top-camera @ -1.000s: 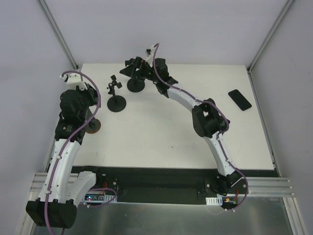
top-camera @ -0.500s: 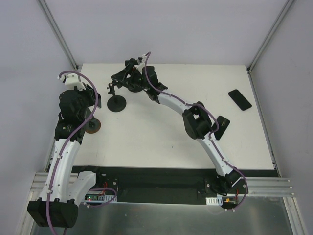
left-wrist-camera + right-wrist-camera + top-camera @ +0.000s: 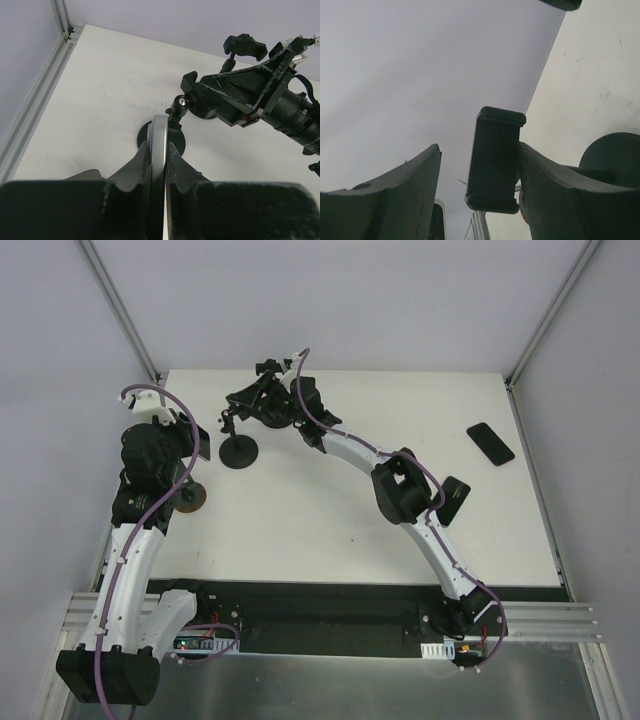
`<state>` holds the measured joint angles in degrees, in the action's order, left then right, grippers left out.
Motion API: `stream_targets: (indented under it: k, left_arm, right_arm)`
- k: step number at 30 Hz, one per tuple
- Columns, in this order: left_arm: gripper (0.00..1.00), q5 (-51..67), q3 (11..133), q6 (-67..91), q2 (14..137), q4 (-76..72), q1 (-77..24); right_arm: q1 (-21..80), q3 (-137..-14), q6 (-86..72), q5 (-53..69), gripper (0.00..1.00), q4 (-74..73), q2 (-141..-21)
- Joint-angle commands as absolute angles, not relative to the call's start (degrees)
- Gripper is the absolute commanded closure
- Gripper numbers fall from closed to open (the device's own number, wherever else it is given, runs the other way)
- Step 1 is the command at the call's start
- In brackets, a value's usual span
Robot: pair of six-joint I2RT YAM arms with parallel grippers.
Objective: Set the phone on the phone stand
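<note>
The white worktop (image 3: 330,500) carries a black phone (image 3: 490,443) lying flat near its far right edge. Toward the far left stands a phone stand (image 3: 239,451) on a round base. A second round base (image 3: 200,114) sits just behind it, partly hidden.

I can read no text, label, brand or number on any of my three feeds. The phone (image 3: 490,443) shows small and dark on the table (image 3: 330,525) in the top view, with any marking too small to tell.
</note>
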<state>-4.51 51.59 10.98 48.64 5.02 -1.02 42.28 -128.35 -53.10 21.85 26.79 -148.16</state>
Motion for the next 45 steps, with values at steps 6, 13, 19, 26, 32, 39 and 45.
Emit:
stream_targets:
  k: [6,13,19,26,32,39,45]
  left_arm:
    - [1.0,-3.4,51.6,12.1,47.8,0.2,-0.4]
    - [1.0,-2.9,51.5,12.6,47.8,0.1,-0.4]
    - [1.0,-2.8,51.6,12.6,47.8,0.2,-0.4]
    - [1.0,-2.7,51.5,12.7,47.8,0.2,-0.4]
    - [1.0,-2.5,51.5,12.7,47.7,0.2,-0.4]
    - [1.0,-1.1,51.5,12.8,47.4,0.2,-0.4]
    - [1.0,1.5,51.5,14.1,47.4,-1.6,-0.4]
  right_arm:
    - [43.1,-129.6,-54.0,22.2,0.34,29.7,-147.8]
    - [43.2,-130.8,-53.3,22.1,0.29,29.0,-148.8]
    - [43.2,-131.7,-53.4,22.2,0.31,27.1,-149.3]
    - [43.2,-131.3,-56.2,23.5,0.5,30.1,-149.6]
    - [43.3,-124.8,-60.5,23.6,0.66,37.6,-144.3]
    - [43.3,-100.0,-58.9,18.3,0.99,43.1,-126.6]
    - [43.9,-75.7,-57.4,8.8,0.99,45.9,-110.5]
